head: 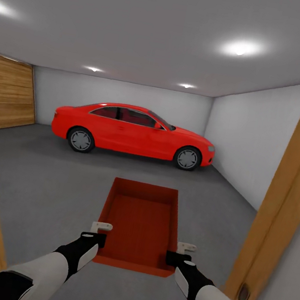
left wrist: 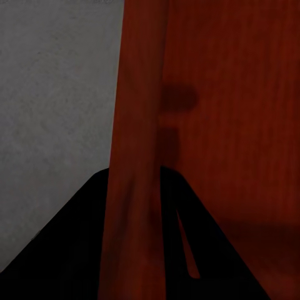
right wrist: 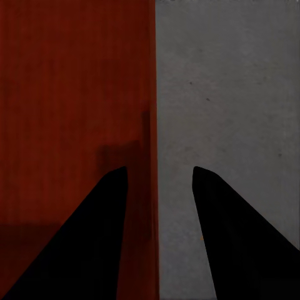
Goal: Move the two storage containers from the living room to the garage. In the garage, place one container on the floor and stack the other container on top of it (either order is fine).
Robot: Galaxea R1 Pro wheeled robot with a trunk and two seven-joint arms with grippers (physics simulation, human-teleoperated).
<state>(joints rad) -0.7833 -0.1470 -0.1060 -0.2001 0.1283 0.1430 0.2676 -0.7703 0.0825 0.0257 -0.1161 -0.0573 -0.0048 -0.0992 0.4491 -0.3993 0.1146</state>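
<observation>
Item: storage container [head: 140, 227], orange-red, open-top, shallow, thin plain walls; one carried, interior bare.
Position: held level in front of the robot, above the dark grey concrete floor [head: 40, 185], long axis pointing away toward the red car [head: 133, 132].
Left gripper [head: 97, 233]: jaws straddle the container's left long wall near its near corner; in the left wrist view the wall [left wrist: 137, 156] runs between the dark fingers [left wrist: 75, 250], which press close on both sides. Judged gripping the wall.
Right gripper [head: 178, 253]: jaws astride the right long wall near its near corner; in the right wrist view one finger [right wrist: 87, 244] lies against the container's inside, the other finger [right wrist: 244, 244] stands off from the wall with floor visible in the gap. Whether the jaws are clamped cannot be told.
Setting: garage doorway, wooden frame [head: 291, 185] at both edges of the head view; pale grey walls, slatted wooden door [head: 7, 95] at far left, car parked across the back.
Step in hand: transport of a container into the garage, at the threshold.
Progress: judged partial; no container lies on the floor ahead, so this one would be the base.
Next move calls for: rolling clear of the frame, lowering both arms evenly until the base meets concrete, then opening both jaws together, with space left above for stacking.
</observation>
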